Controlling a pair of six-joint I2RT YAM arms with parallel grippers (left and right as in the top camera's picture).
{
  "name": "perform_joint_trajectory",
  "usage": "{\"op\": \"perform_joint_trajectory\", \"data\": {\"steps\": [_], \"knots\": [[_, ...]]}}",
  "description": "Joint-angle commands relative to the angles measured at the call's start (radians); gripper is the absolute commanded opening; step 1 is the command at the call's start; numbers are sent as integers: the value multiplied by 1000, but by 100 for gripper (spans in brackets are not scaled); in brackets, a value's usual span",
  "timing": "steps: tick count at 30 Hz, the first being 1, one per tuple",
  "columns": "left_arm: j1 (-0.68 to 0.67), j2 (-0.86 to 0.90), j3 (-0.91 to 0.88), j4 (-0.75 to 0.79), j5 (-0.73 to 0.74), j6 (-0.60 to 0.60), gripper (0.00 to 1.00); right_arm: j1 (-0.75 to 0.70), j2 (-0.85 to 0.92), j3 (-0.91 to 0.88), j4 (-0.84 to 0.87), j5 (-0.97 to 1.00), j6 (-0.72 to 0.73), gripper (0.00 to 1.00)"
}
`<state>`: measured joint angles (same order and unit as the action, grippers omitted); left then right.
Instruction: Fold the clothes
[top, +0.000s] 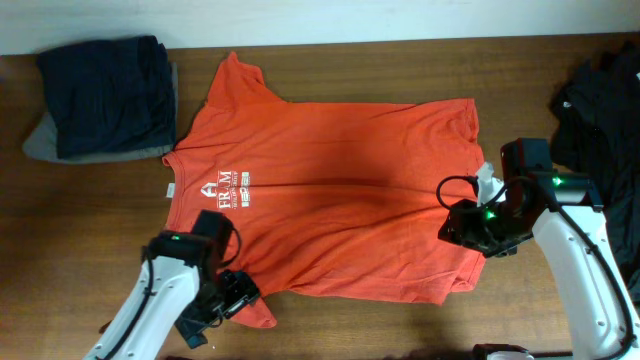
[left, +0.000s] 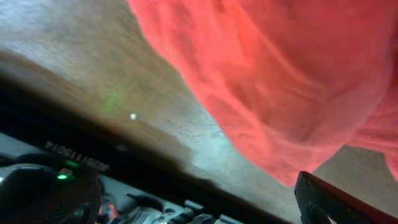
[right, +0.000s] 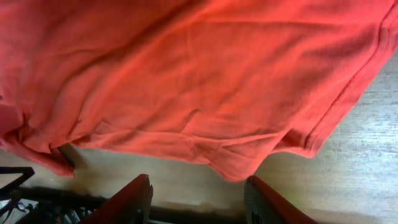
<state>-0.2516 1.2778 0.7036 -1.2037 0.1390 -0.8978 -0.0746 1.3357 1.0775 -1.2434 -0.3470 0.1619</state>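
Note:
An orange-red T-shirt (top: 330, 200) with white lettering (top: 222, 185) lies spread flat on the wooden table (top: 400, 320), collar to the left and hem to the right. My left gripper (top: 232, 296) hovers at the shirt's near sleeve, open; the left wrist view shows two dark fingers wide apart, with the sleeve fabric (left: 280, 81) just past the right one. My right gripper (right: 199, 194) hovers well above the near hem corner (top: 468, 225). Its two black fingers (right: 134, 198) stand apart over bare wood. The shirt's edge (right: 233, 167) lies just ahead of them, not between them.
A folded stack of navy and grey clothes (top: 105, 95) sits at the back left. A heap of black clothes (top: 600, 100) lies at the far right, beside the right arm. The table's front edge (left: 161, 155) runs close under the left gripper.

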Motion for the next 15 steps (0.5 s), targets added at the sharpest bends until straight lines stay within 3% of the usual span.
{"op": "perform_joint_trajectory", "data": {"steps": [1, 15], "knots": [[-66, -18, -3, 43, -12, -121, 99, 9, -18, -8, 14, -16, 11, 52], [-153, -18, -3, 102, -109, -336, 98, 9, -16, -8, 18, -16, 11, 53]]}}
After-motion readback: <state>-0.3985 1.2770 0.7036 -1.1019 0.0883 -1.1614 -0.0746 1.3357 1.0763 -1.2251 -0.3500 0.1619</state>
